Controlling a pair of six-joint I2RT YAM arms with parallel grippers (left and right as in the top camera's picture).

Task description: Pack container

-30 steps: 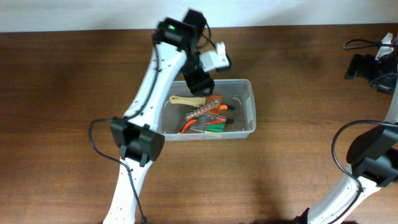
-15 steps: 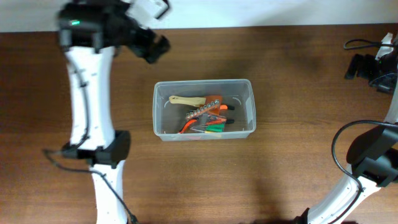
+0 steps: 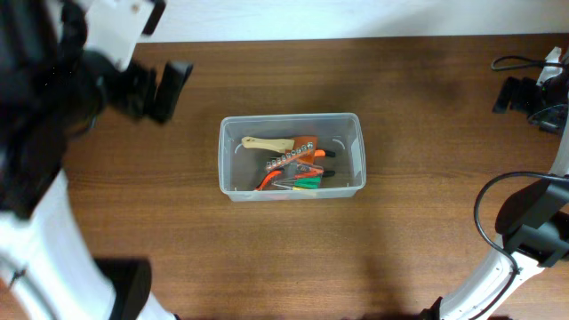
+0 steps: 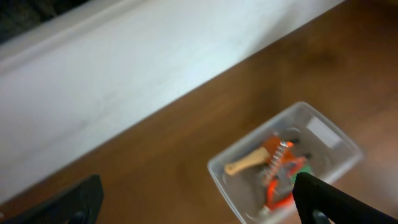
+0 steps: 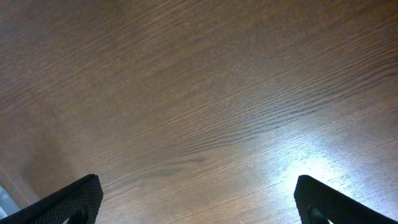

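Plainly, the container point(image 3: 292, 169) sits centred on the table point(image 3: 427, 222), long axis left-right, rightward of the nearer left gripper point(image 4: 200, 204), which is spread and empty; the right gripper point(image 5: 199, 204), also spread, hovers far off.

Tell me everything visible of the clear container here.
The container is a large clear, translucent plastic tub, rectangular with rounded corners and a rim, lidless and upright. It sits flat on the brown wooden table, long side left to right. Inside lies a jumble of hand tools: a pale wooden handle, orange and green handles, a row of metal bits.
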